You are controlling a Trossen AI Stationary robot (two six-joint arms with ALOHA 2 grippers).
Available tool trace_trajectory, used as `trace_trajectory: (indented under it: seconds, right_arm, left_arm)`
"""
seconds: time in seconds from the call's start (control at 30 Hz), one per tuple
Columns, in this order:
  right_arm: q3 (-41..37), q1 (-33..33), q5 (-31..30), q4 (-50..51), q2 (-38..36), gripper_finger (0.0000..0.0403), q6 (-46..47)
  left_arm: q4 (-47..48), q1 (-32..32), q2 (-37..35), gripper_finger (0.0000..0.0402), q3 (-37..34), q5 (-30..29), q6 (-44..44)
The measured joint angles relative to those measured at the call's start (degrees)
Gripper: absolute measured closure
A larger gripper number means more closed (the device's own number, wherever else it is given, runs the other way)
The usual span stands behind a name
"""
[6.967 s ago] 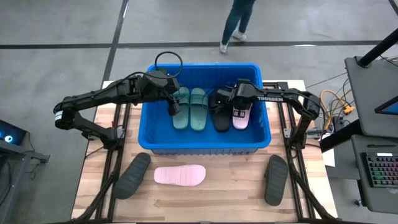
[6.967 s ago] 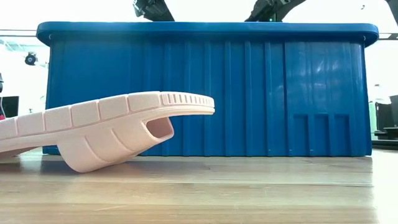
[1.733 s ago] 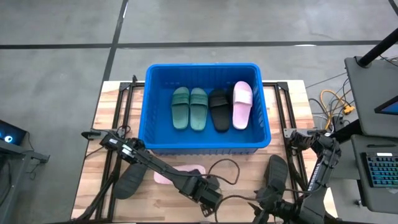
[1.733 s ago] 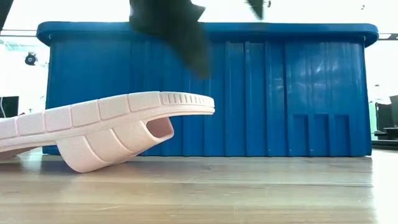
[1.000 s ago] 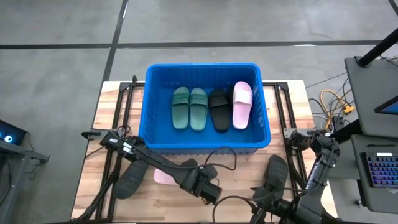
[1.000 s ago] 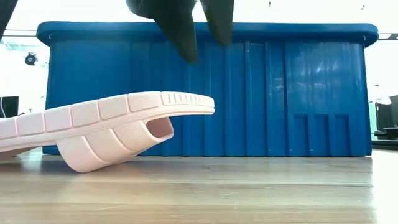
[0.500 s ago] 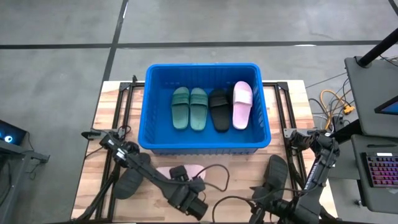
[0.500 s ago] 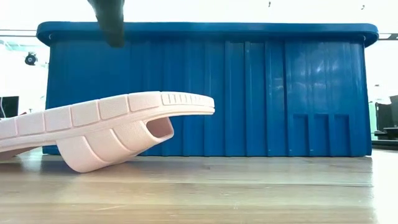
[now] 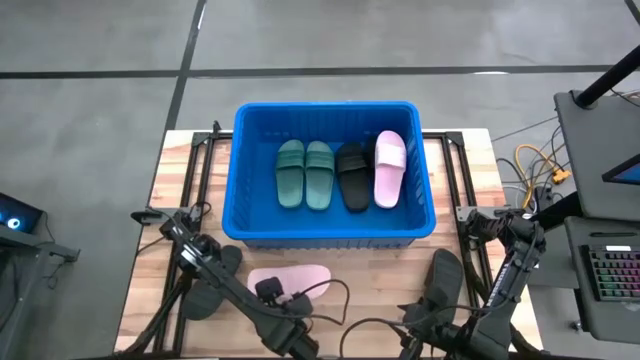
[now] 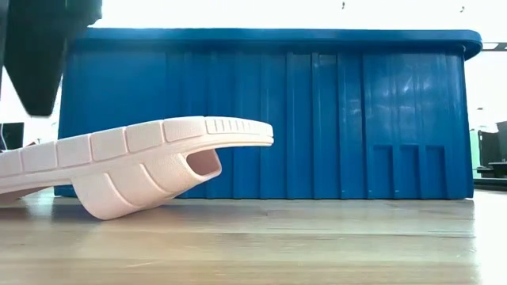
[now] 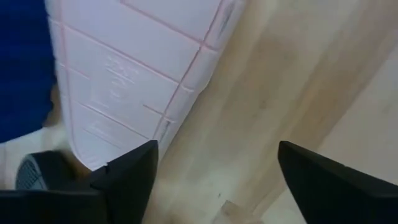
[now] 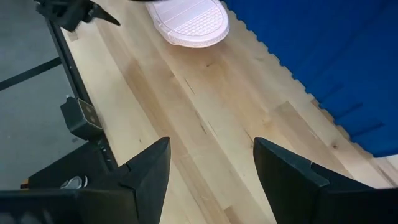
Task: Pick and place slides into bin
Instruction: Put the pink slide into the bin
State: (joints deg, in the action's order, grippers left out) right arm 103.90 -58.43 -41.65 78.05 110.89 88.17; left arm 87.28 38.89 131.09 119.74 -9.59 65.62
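The blue bin (image 9: pixel 330 228) holds two green slides (image 9: pixel 305 174), a black slide (image 9: pixel 352 176) and a pink slide (image 9: pixel 389 168). On the table before it, a second pink slide (image 9: pixel 290 281) lies sole up, resting on its strap (image 10: pixel 150 186) and one end. A charcoal slide (image 9: pixel 210 283) lies at the left and another (image 9: pixel 445 285) at the right. My left gripper (image 11: pixel 217 180) is open and empty near the table's near edge (image 9: pixel 290 340), beside the pink slide's sole (image 11: pixel 124 74). My right gripper (image 12: pixel 214 174) is open and empty near the near edge (image 9: pixel 420 325).
The bin's tall front wall (image 10: pixel 317 119) stands right behind the pink slide. Bare wooden table (image 12: pixel 205 124) lies between the two grippers. The left arm's gripper shows far off in the right wrist view (image 12: pixel 68 12). Desks and cables stand off the table's right side (image 9: pixel 600 200).
My left gripper has gone toward the table's near edge, from over the green slides in the bin to in front of the pink slide on the table. The slides have not moved. My right arm has gone from the bin to the table's near edge.
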Motion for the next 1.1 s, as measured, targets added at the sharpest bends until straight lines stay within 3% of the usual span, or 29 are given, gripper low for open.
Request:
trace_trajectory:
  seconds: [0.23, 0.6, 0.83, 1.1]
  right_arm:
    - [-0.09, 0.24, -0.2, -0.53, 0.0, 0.0184, -0.38]
    - [-0.11, 0.63, -0.46, -0.86, 0.0, 0.0184, -0.13]
    - [-0.11, 1.09, -0.47, -1.07, 0.0, 0.0184, -0.16]
    - [-0.11, 1.09, -0.48, -1.11, 0.0, 0.0184, -0.18]
  left_arm:
    - [-0.91, 0.42, 0.0, 0.004, -4.53, -3.01, -3.41]
    - [-6.96, 0.55, -0.24, 0.0043, -11.42, -3.39, -8.96]
    - [-8.34, 0.55, -0.29, 0.0099, -13.78, -4.83, -9.19]
    - [-10.36, 0.35, -0.32, 0.0217, -15.62, -5.2, -8.96]
